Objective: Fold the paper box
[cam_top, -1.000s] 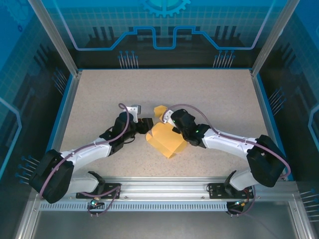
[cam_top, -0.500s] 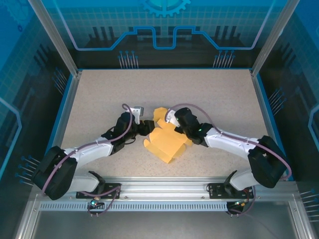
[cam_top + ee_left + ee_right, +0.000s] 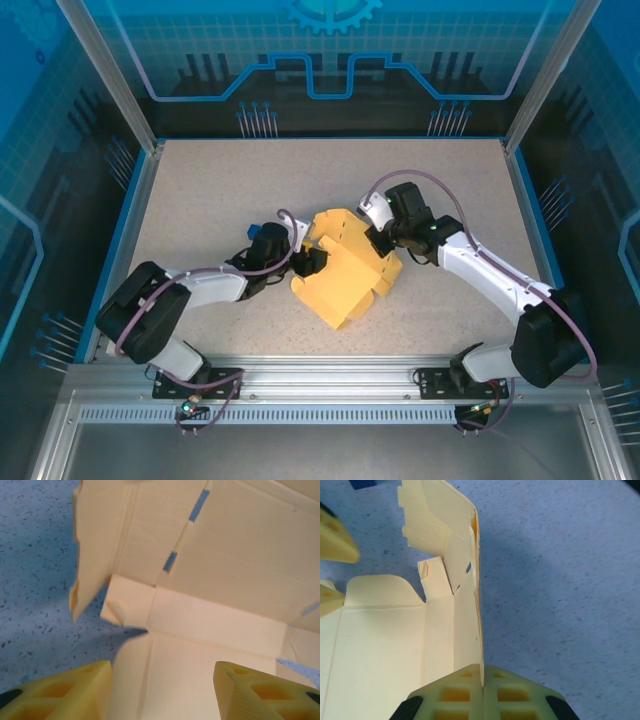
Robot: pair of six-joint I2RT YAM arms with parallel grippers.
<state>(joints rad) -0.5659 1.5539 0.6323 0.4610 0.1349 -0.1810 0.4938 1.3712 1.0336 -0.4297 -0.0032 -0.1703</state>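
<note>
Pale yellow card, the paper box (image 3: 350,288) lay partly folded at the middle of the speckled counter (image 3: 200,190). The right pincer (image 3: 377,242) was clamped on its raised right-hand wall. The left pincer (image 3: 312,262) stood with jaws apart just over the box's left panel.

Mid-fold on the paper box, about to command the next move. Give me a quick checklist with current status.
1. Right pincer shut on the paper box: ok, it pinches the edge of the upright wall.
2. Left pincer open: ok, jaws apart over a flat panel, gripping nothing.
3. Held wall standing: ok in the right wrist view.
4. Small corner flap tucked in: not ok, it lies free.
5. Box closed: not ok, panels lie open.
6. Tabs seated in slots: not ok, the slots are empty.
</note>
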